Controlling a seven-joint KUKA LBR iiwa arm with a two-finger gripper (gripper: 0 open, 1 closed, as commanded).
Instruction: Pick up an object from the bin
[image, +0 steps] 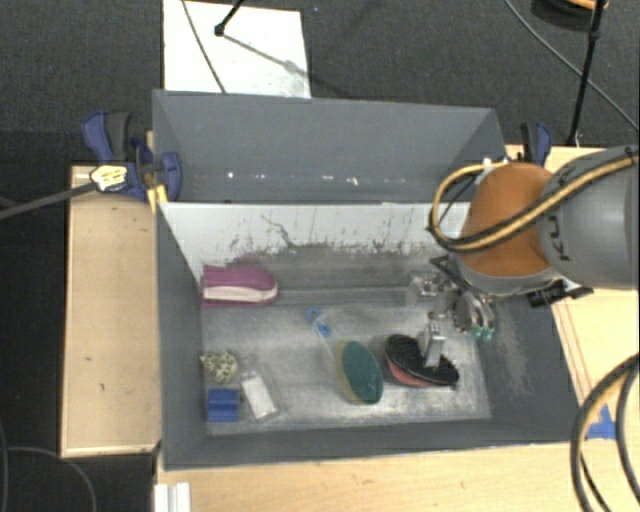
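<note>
Contents of grey metal bin (330, 150), listed from the far left towards the gripper. Speckled yellowish lump (220, 365): far left of the gripper, on the floor, untouched. Small blue block (222, 403): far left and a little nearer the camera than the gripper, just beside the lump. Pink-and-white oblong pad (240, 285): far left and beyond the gripper, against the foot of the back wall. Small white piece (258, 395): touching or just beside the blue block; which cannot be told. Thin clear tube with blue end (322, 330): left of the gripper, lying loose, well apart from it. Dark green oval pad (362, 372): near left of the gripper, flat on the floor. Black-and-red oval object (412, 366): directly below the gripper, apparently in contact with it, resting on the floor just beside the green pad. Gripper (436, 352): lowered into the right part of the bin onto the black-and-red object; whether it is spread or closed cannot be told. Status, as judged: approach and descent done; grasp unconfirmed; nothing raised off the floor; closing (if not made) and lifting remain.
</note>
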